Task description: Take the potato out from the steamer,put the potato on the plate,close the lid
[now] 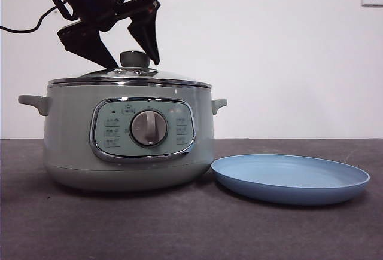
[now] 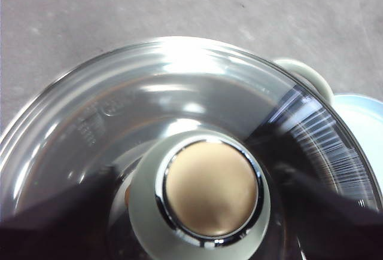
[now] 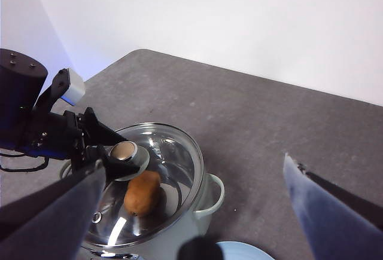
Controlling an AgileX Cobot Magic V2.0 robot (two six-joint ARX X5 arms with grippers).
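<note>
Glass is the worry here. From the front, the lid [image 1: 128,76] sits closed on the steamer [image 1: 128,143], and the left gripper [image 1: 130,49] hangs over it with its black jaws spread wide, one on each side of the pale green knob [image 1: 135,58] and not yet touching it. If the jaws close off-centre, the rounded knob could slip out, or the lid could tilt and clatter against the chrome rim. The plate [image 1: 291,177] lies empty just beside the steamer, close enough that a lid swung low that way might strike it. The control panel [image 1: 142,129] carries small button markings around its dial, too small to read.

In the left wrist view the knob [image 2: 209,195] sits between the two dark, blurred jaws, its tan cap ringed with chrome. Faint embossed marks on the glass near the knob cannot be made out.

In the right wrist view the potato [image 3: 142,192] lies inside the steamer, seen through the glass beneath the knob. The right gripper [image 3: 197,212] waits well above the steamer, jaws apart and empty. No brand name shows anywhere.
</note>
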